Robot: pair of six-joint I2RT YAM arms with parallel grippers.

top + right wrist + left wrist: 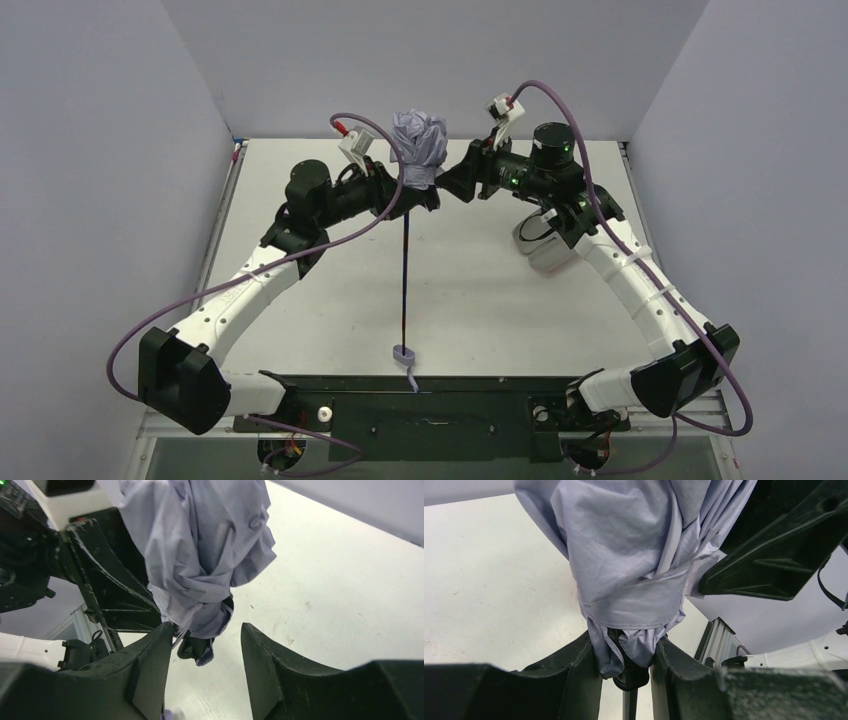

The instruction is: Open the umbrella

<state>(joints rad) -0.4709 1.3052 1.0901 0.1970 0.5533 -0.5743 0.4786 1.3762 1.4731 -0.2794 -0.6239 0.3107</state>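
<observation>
The umbrella (420, 145) stands upright, its pale lavender canopy bunched at the top. Its thin black shaft (404, 270) runs down to the small lavender handle (403, 353) near the table's front edge. My left gripper (415, 198) is shut on the bottom of the folded canopy. In the left wrist view both fingers press the fabric and a black collar on the umbrella (624, 580) at the left gripper (626, 655). My right gripper (452, 183) is open beside the canopy. In the right wrist view the umbrella (200, 545) hangs just beyond the right gripper (207, 645), close to its left finger.
The white table (300, 330) lies under the right forearm. Grey walls close in the left, right and back sides. The two grippers are close together at mid-table, a finger of the right gripper (774, 555) showing in the left wrist view.
</observation>
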